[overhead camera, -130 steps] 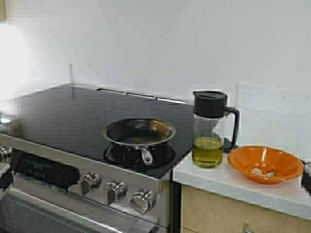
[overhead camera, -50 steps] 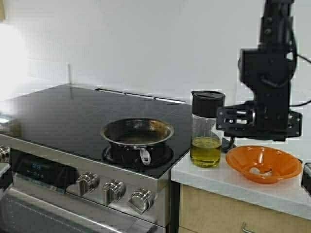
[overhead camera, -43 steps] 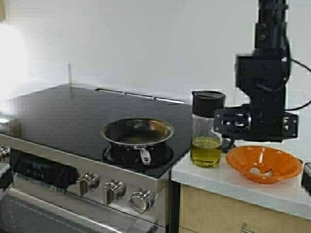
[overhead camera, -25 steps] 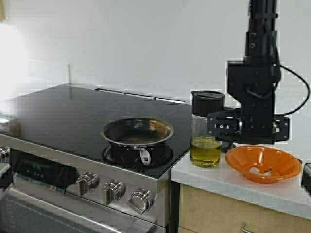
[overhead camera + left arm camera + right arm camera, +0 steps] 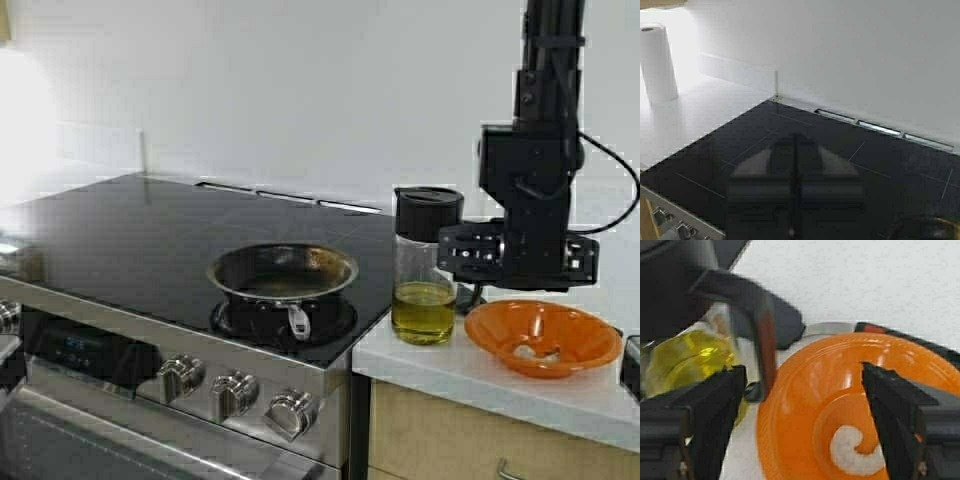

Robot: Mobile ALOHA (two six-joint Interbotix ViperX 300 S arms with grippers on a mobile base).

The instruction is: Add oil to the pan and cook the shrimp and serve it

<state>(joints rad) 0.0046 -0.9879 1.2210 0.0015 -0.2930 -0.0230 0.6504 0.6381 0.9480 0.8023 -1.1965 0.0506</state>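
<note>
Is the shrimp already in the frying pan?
No, the shrimp lies curled in the orange bowl on the counter, and the pan on the stove holds none.

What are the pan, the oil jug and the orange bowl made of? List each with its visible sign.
Pan: likely steel; shiny outside, browned inside.
Oil jug: clear glass or plastic, since oil shows through; matte black lid, probably plastic.
Orange bowl: probably plastic; glossy, uniform colour.

Black glass stovetop point(image 5: 130, 235) sitting left, steel knobs point(image 5: 235, 394) lining its front. Orange bowl point(image 5: 543, 336) resting on the white surface point(image 5: 480, 378) at right. Paper towel roll point(image 5: 658, 62) standing upright beside the stovetop.
</note>
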